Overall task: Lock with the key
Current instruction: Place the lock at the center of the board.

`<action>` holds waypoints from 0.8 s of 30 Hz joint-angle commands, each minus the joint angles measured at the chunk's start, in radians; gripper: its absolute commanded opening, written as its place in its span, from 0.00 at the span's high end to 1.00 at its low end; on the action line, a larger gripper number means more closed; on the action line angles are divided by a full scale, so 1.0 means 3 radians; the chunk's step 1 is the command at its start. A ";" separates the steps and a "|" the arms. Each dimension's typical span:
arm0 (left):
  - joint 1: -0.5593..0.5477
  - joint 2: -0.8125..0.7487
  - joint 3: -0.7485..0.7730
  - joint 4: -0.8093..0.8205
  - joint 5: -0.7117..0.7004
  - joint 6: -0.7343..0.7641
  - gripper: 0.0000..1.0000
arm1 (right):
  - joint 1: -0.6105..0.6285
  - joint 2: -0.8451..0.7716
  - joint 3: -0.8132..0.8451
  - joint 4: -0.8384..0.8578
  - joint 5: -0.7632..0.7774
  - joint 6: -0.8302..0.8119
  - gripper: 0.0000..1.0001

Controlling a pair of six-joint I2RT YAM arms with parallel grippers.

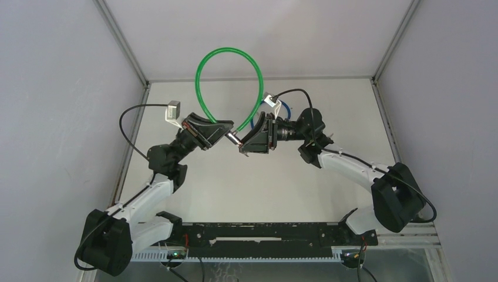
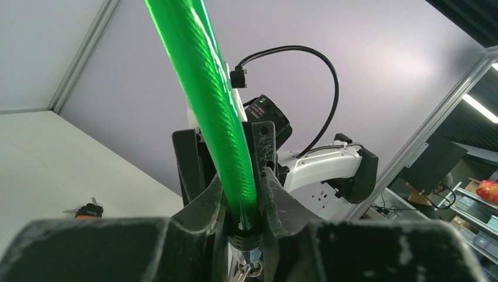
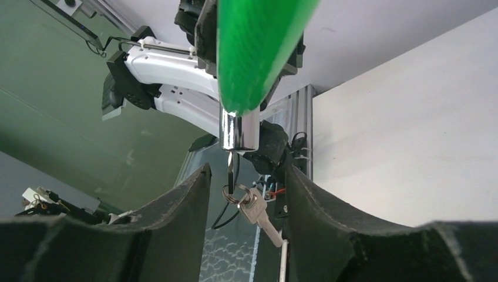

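The left gripper (image 2: 241, 182) clamps the green plastic-sheathed cable lock (image 2: 205, 76); its silver key (image 3: 229, 167) runs 12-to-6 o'clock between the right gripper's (image 3: 246, 176) parted jaws.

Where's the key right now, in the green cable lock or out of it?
In. The right wrist view shows the key sticking out of the lock's metal barrel, with a second key dangling below it.

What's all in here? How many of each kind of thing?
Robot arms: 2, left arm and right arm
Green cable lock: 1
Key sets: 2, hanging keys under the lock, loose keys on the table
Blue cable ring: 1
Total: 6
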 commanded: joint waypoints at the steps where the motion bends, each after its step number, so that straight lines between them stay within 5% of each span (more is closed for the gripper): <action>1: 0.0008 -0.0025 0.0252 0.0294 -0.0012 -0.0023 1.00 | 0.0063 0.0043 0.0207 0.0092 -0.0069 0.0018 0.46; 8: 0.0008 -0.0014 0.0263 0.0301 0.0010 -0.0023 1.00 | 0.0150 0.0154 0.0328 0.0006 -0.0177 -0.0008 0.64; 12: 0.0008 -0.0031 0.0263 0.0299 0.0016 -0.0016 1.00 | 0.0153 0.0210 0.0344 0.0068 -0.0222 0.0078 1.00; 19: 0.0011 -0.0088 0.0268 0.0217 -0.0016 0.0080 1.00 | 0.0143 0.0238 0.0240 0.0137 -0.0361 0.0204 1.00; 24: 0.0071 -0.0265 0.0253 -0.0021 -0.0107 0.0259 1.00 | 0.0045 0.0231 -0.0146 0.0710 -0.0374 0.0612 1.00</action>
